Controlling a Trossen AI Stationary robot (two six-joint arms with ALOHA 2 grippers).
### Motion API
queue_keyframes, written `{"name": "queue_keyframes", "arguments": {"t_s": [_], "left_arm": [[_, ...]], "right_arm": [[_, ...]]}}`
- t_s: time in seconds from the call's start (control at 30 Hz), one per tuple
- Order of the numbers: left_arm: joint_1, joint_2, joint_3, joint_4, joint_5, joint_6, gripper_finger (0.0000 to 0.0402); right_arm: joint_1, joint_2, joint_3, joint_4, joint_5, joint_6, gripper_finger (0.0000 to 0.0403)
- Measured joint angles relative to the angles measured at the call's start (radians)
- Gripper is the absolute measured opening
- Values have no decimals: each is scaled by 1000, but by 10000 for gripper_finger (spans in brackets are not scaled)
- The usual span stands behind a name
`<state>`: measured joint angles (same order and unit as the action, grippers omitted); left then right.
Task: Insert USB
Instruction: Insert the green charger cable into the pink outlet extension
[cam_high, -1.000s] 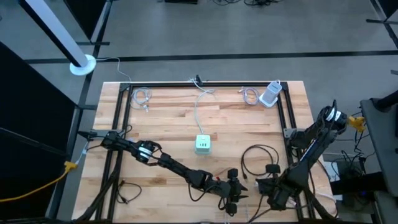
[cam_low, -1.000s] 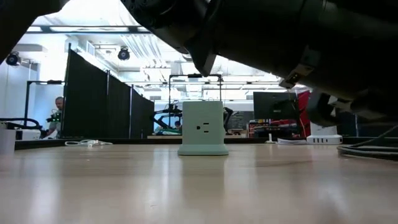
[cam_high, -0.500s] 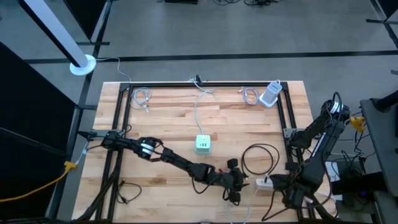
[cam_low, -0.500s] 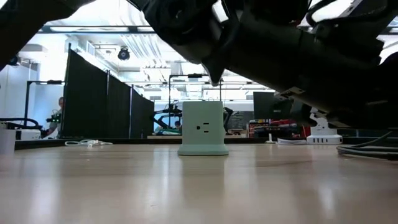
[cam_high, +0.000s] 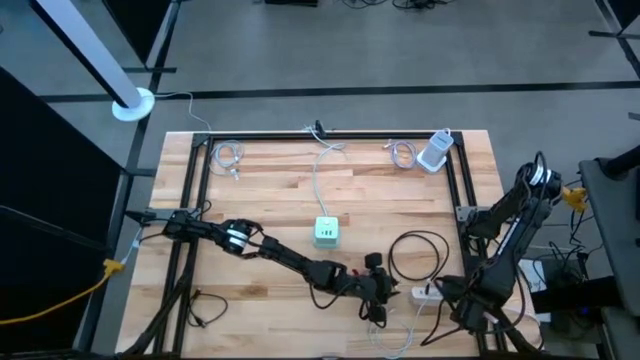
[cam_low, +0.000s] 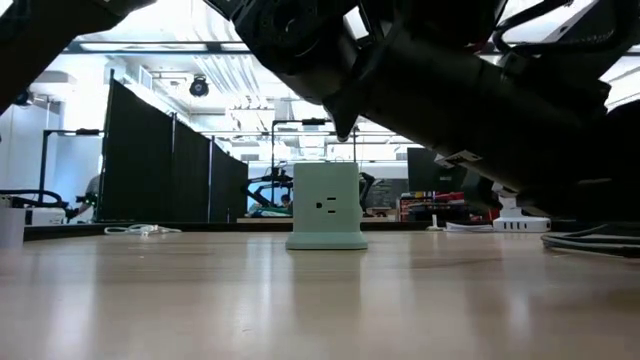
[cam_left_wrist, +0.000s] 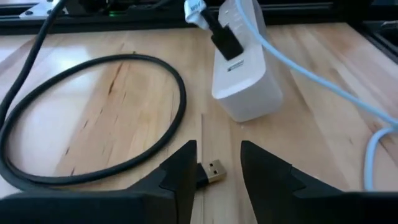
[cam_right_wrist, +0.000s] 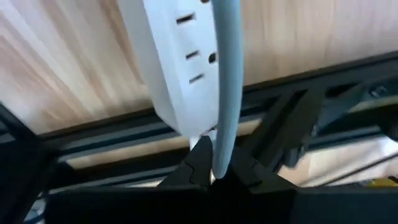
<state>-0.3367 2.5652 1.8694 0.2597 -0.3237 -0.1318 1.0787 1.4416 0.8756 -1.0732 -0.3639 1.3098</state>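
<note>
High view: left gripper (cam_high: 378, 298) sits low over the worktop (cam_high: 270, 190) near its front edge, just beside the white power strip (cam_high: 424, 294). Right gripper (cam_high: 462, 308) is at the front right corner, past the strip's far end. Black cable loop (cam_high: 420, 255) lies just behind both. Green outlet cube (cam_high: 326, 232) stands well apart, mid-worktop, not in the way.

Low view: outlet cube (cam_low: 326, 205) upright in the middle; dark arm links fill the top; white charger tower only partly seen at right. The jaws are not visible here.

Left wrist view: jaws are parted, with the USB plug (cam_left_wrist: 210, 171) between them, gold tip pointing sideways toward the right finger. Plug seems to touch one finger only; cannot tell if it is truly gripped or just lying on the worktop. A black plug (cam_left_wrist: 222, 34) is already seated in the strip, and the strip's pale blue cable (cam_left_wrist: 323, 81) runs off beside the jaws. Black cable (cam_left_wrist: 93, 118) curves off to the other side of the jaws.

Right wrist view: jaws clenched on the pale blue cable (cam_right_wrist: 222, 93), with the strip (cam_right_wrist: 180, 68) straight ahead, sockets showing.

Handling guess: plug is small, light, rigid, with a slick metal shell; best taken on the dark moulded body behind the tip, square to the port. Its cord is soft and will tug. Strip is light and likely to slide, so the right hold on its cable matters. Seated black plug and blue cable crowd the approach.
</note>
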Motion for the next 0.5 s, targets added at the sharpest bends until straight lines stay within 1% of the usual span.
{"name": "queue_keyframes", "arguments": {"t_s": [0.13, 0.27, 0.4, 0.5], "left_arm": [[-1, 0, 0, -20, 1, 0, 108], [-1, 0, 0, -25, 1, -2, 116], [-2, 0, 0, -24, 1, -3, 122], [-2, 0, 0, -23, 1, -4, 125]], "right_arm": [[23, 0, -35, 81, 7, 30, 0], [40, -2, -38, 95, 17, 64, 0], [43, -1, -40, 157, 55, 79, 0], [45, -1, -40, 216, 111, 74, 0]]}}
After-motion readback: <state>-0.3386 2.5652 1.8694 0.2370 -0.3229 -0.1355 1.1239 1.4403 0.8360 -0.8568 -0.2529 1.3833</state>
